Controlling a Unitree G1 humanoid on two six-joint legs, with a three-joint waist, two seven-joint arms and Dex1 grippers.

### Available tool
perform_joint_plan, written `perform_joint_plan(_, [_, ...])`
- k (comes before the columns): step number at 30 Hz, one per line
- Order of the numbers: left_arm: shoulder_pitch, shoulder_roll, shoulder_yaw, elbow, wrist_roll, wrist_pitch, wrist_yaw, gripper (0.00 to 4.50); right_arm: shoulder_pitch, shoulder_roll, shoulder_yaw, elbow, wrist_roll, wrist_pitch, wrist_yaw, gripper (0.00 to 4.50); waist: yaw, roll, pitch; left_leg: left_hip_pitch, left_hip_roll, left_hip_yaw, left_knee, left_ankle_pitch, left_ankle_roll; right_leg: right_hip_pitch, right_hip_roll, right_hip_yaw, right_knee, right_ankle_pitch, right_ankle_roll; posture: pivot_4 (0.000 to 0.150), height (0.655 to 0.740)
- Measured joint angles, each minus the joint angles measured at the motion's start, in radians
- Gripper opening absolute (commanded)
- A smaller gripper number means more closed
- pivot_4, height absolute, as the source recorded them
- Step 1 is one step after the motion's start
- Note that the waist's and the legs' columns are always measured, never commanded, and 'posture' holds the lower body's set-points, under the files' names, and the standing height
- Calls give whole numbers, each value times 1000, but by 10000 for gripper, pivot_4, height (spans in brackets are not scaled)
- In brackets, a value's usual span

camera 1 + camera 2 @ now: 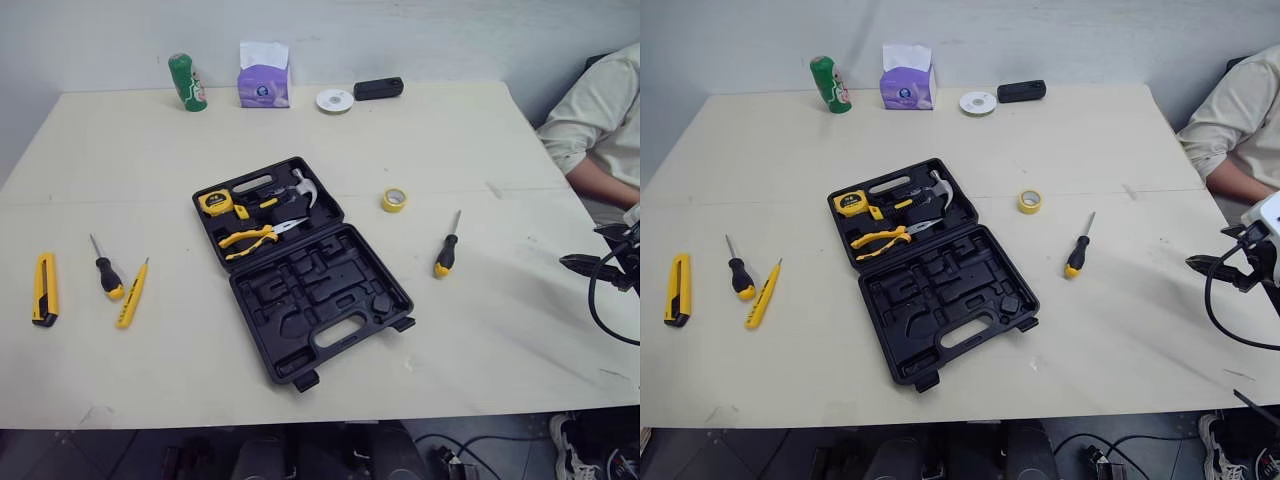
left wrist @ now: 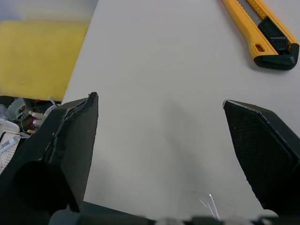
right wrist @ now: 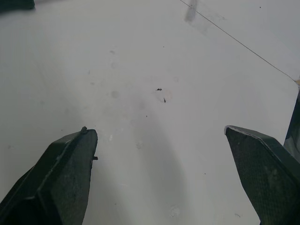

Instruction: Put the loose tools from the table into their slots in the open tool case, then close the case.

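Lying near the left edge of the desk [image 1: 150,380], the utility knife [image 1: 44,289] is probably being light, stiff and slippery, so gripping across its middle is looking best. The left gripper [image 2: 159,105] is hanging wide open near it, empty. The tool case [image 1: 300,265] is sitting open mid-desk. The right gripper [image 3: 159,131] is hovering spread and empty near the right edge.

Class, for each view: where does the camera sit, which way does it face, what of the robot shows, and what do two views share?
Left eye view: on the head, facing forward and down at the table and open tool case; right gripper at the right edge.
Right eye view: beside it; same scene and gripper.
Left wrist view: along the open left gripper, down at the table and utility knife.
Right wrist view: along the right gripper's open fingers, at the tabletop.
Shared: the knife, also in eye views.
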Motion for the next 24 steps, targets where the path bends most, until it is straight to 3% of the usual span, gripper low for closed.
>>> perform_joint_plan(24, [-32, 12, -49, 91, 49, -56, 24, 44823, -25, 23, -1, -1, 0, 3, -10, 45000, -3, -1, 0, 3, 0, 6, 0, 0, 0, -1, 0, 5, 3, 0, 0, 1500, 7316])
